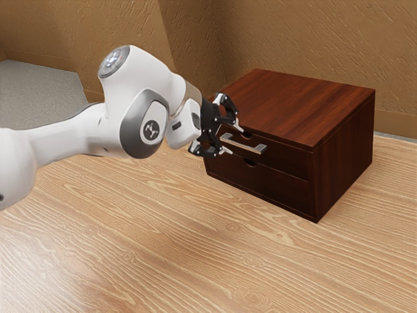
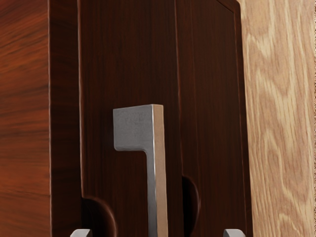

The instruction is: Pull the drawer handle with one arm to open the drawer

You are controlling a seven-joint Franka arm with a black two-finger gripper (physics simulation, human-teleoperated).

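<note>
A dark wooden cabinet (image 1: 306, 104) stands on the light wood table, with its upper drawer front (image 1: 283, 155) facing the arm. A silver bar handle (image 1: 244, 144) sticks out from that drawer front. My black gripper (image 1: 229, 137) is open at the handle's end nearest the arm, one finger above the bar and one below it. In the wrist view the handle (image 2: 155, 163) runs between my two fingertips (image 2: 81, 232), with a gap to each, in front of the drawer front (image 2: 128, 74). The drawer front looks flush with the cabinet.
The lower drawer front (image 1: 273, 186) sits under the upper one. The wood-grain table (image 1: 195, 248) stretches wide in front of the cabinet. Brown walls (image 1: 313, 39) rise close behind it, and a grey surface (image 1: 39, 91) lies at the exterior view's upper left.
</note>
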